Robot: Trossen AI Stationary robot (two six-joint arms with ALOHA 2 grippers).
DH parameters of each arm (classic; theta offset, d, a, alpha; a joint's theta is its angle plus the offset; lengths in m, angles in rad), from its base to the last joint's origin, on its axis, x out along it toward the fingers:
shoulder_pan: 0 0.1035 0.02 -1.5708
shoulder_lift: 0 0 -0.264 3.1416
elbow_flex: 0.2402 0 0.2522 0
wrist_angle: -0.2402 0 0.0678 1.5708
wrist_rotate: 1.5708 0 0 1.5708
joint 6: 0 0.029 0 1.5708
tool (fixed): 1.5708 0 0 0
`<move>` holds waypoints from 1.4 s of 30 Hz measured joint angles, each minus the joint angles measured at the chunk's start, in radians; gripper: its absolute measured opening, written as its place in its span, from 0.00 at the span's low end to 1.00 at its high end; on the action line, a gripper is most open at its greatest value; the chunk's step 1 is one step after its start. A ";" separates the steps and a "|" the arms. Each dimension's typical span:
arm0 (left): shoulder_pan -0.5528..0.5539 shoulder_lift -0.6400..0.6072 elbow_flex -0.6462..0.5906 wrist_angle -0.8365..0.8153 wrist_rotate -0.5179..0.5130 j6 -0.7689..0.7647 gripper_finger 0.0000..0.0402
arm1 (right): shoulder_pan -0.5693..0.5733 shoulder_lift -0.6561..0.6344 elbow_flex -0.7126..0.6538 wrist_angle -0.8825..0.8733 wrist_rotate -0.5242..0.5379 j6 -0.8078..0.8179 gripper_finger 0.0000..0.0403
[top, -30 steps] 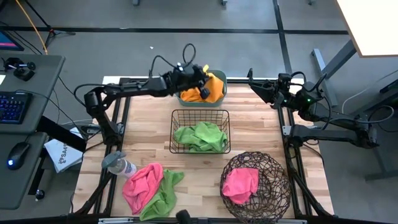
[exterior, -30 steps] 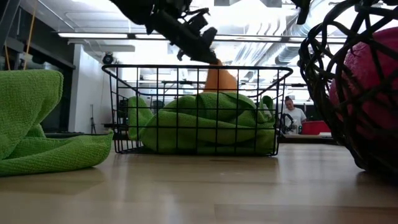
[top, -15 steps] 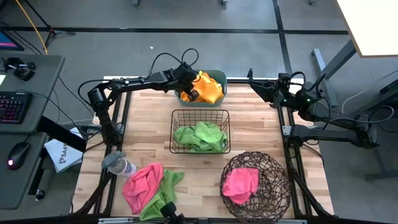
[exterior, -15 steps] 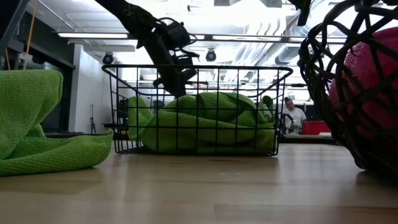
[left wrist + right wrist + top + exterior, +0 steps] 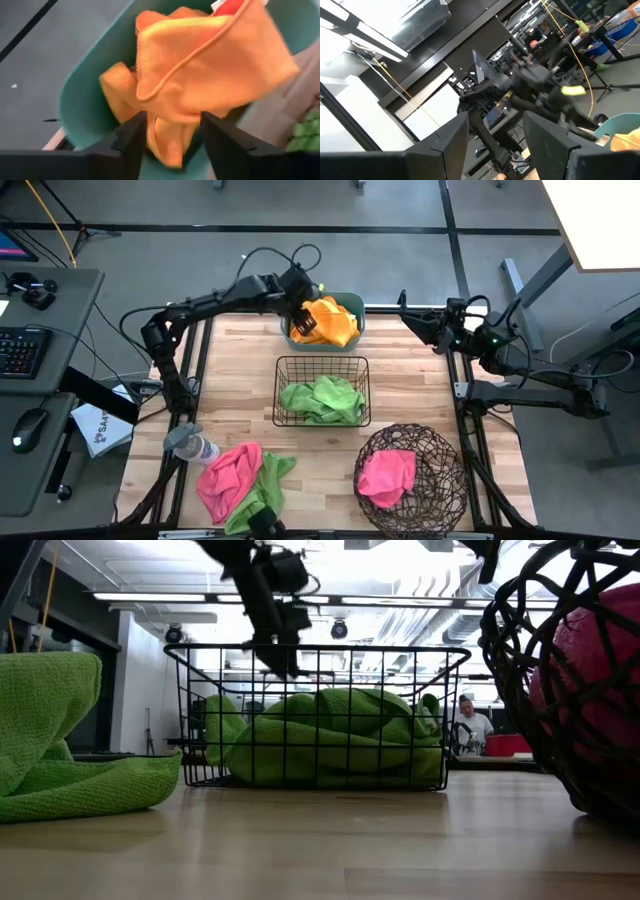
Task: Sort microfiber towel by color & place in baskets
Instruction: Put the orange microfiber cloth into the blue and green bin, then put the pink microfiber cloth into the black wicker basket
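Observation:
Orange towels [image 5: 328, 320] lie heaped in the teal tub [image 5: 358, 315] at the table's far edge; they also show in the left wrist view [image 5: 200, 65]. My left gripper [image 5: 300, 312] is open and empty, just above the tub's left end. Green towels [image 5: 320, 398] lie in the black wire basket [image 5: 322, 362]. A pink towel [image 5: 385, 475] lies in the round twig basket [image 5: 440, 480]. A pink towel [image 5: 228, 478] and a green towel [image 5: 268, 485] lie loose on the table at the near left. My right gripper [image 5: 405, 315] is open and raised at the far right.
A grey bottle [image 5: 190, 445] lies at the table's left edge, beside the loose towels. Bare wood lies between the tub and the wire basket and along the right side. A person [image 5: 468, 725] sits far off in the room.
My left gripper has let go of an orange towel, which has dropped into the teal tub. The gripper has then moved toward the table's left edge and come down a little.

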State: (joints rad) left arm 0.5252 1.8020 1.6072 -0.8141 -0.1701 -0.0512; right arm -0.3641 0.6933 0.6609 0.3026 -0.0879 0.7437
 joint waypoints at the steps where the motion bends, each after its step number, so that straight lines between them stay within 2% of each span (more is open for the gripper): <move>1: 0.000 0.000 0.039 -0.046 0.000 0.000 0.48 | 0.000 0.000 0.000 -0.004 0.000 -0.004 0.46; 4: 0.000 0.001 0.153 -0.156 0.013 -0.017 0.57 | 0.000 0.000 0.000 -0.023 0.000 -0.011 0.46; 7: -0.001 -0.008 0.243 -0.242 0.114 -0.109 0.62 | 0.000 0.000 0.000 -0.045 -0.005 -0.010 0.46; 10: -0.037 -0.045 0.252 -0.264 0.271 -0.218 0.64 | 0.000 0.000 0.000 -0.063 -0.055 -0.008 0.46; 12: -0.106 -0.083 0.228 -0.266 0.317 -0.262 0.64 | 0.000 0.000 0.000 -0.072 -0.099 0.000 0.46; 15: -0.272 -0.148 0.164 -0.266 0.311 -0.311 0.63 | 0.000 0.000 0.000 -0.079 -0.168 0.032 0.46; 19: -0.585 -0.212 0.053 -0.256 0.239 -0.434 0.63 | 0.000 0.000 0.000 -0.083 -0.269 0.052 0.46; 21: -0.757 -0.221 0.002 -0.263 0.192 -0.534 0.63 | 0.000 0.000 0.000 -0.085 -0.299 0.061 0.46; 24: -0.988 -0.214 -0.061 -0.257 0.173 -0.715 0.63 | 0.000 0.000 0.000 -0.092 -0.317 0.060 0.46; 27: -1.162 -0.186 -0.112 -0.248 0.171 -0.912 0.63 | 0.000 0.000 0.000 -0.111 -0.317 0.037 0.46; 29: -1.239 -0.156 -0.140 -0.248 0.168 -0.997 0.63 | 0.000 0.000 0.000 -0.123 -0.317 0.013 0.46; 33: -1.293 -0.084 -0.169 -0.253 0.176 -1.123 0.63 | 0.000 0.001 0.000 -0.154 -0.309 -0.026 0.46; 39: -1.210 0.048 -0.168 -0.313 0.291 -1.220 0.63 | 0.000 0.002 0.000 -0.166 -0.308 -0.037 0.46; 42: -1.179 0.093 -0.168 -0.384 0.291 -1.223 0.63 | 0.000 0.002 0.000 -0.169 -0.308 -0.034 0.46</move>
State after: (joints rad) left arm -0.6534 1.8946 1.4387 -1.1976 0.1207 -1.2742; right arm -0.3641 0.6952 0.6609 0.1339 -0.3961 0.7097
